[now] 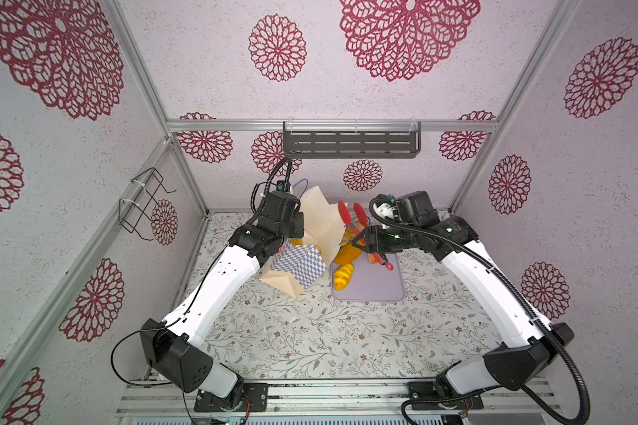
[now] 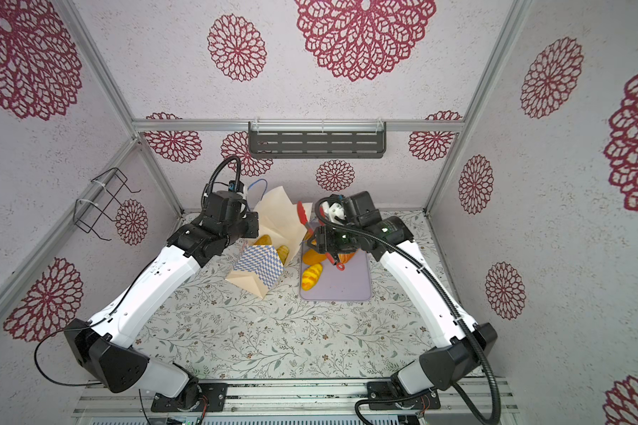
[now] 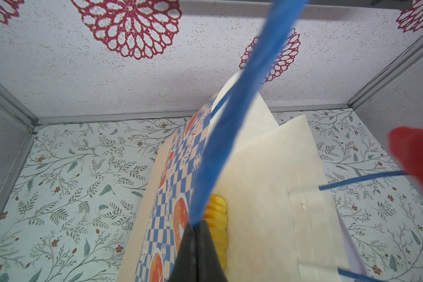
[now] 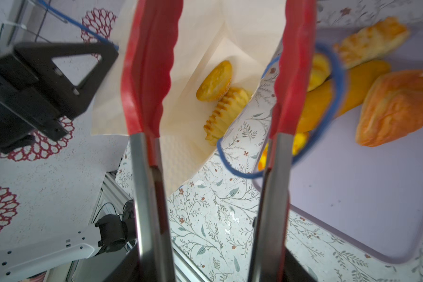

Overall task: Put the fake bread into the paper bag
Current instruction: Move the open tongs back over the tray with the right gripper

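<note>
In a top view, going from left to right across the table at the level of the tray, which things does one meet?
Left arm → paper bag → ridged yellow loaf → bare part of the lilac tray → right arm.

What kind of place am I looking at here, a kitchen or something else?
Probably a robot test booth dressed like a home, not a real kitchen: wallpapered panels in an aluminium frame, two robot arms mounted on a rail, and toy bread on a lilac tray beside a paper bag.
</note>
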### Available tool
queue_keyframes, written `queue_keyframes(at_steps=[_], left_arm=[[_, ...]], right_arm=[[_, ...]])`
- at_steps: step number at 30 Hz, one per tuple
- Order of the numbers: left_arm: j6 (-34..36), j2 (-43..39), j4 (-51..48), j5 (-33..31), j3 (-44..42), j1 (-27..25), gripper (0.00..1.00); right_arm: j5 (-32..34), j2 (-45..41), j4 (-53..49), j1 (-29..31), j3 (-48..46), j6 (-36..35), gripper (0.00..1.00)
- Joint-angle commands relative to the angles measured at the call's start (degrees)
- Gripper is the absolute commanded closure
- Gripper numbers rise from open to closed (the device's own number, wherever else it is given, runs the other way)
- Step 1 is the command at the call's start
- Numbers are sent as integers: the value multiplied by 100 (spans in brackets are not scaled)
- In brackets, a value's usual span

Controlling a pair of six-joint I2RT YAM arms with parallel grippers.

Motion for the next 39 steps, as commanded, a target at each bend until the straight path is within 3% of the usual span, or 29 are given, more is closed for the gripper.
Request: queue_keyframes(at_steps=[1, 9, 19, 39], left_arm=[[47, -18, 103, -38, 37, -32, 100], [61, -65, 148, 24, -11, -23, 100], [26, -91, 348, 146, -201, -19, 100], [-45, -116, 511, 271, -384, 27, 100]], right_arm=[[121, -616, 139, -561, 85, 3, 41], [-470, -813, 447, -1682, -1127, 61, 41], [-1324, -119, 1780, -2241, -2913, 386, 41], [-1924, 1003, 2607, -2384, -3381, 550, 36]])
